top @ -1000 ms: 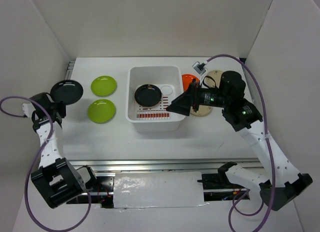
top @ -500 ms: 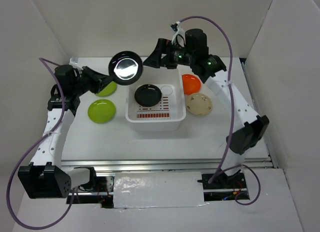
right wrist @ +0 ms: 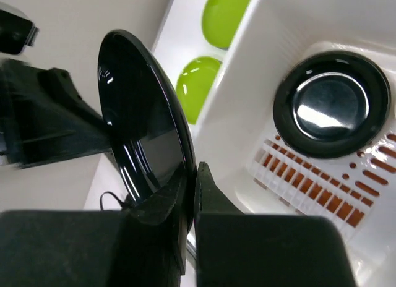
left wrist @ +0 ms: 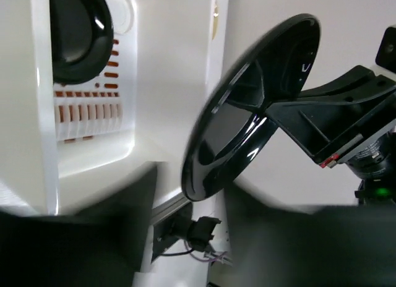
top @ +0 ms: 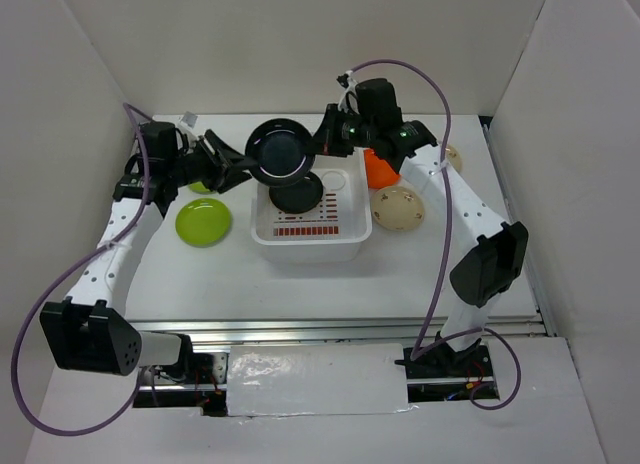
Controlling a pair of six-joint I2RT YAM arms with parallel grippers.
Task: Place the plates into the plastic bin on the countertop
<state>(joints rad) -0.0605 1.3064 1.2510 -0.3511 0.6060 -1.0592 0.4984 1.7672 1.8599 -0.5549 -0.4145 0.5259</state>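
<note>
Our right gripper [right wrist: 193,175] pinches the rim of a glossy black plate [right wrist: 145,132], held tilted in the air over the far left corner of the white plastic bin [top: 305,242]. Our left gripper [top: 243,165] has its jaws spread around the plate's opposite rim. A second black plate [right wrist: 332,104] lies in the bin.

White panel walls [top: 300,44] stand on three sides; a crinkled shiny sheet [top: 315,379] lies in front.

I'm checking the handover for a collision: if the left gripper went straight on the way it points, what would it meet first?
The black plate: its rim sits between the parted jaws of the left gripper. Just beyond, the right gripper is clamped on the opposite rim, probably next in line.
</note>
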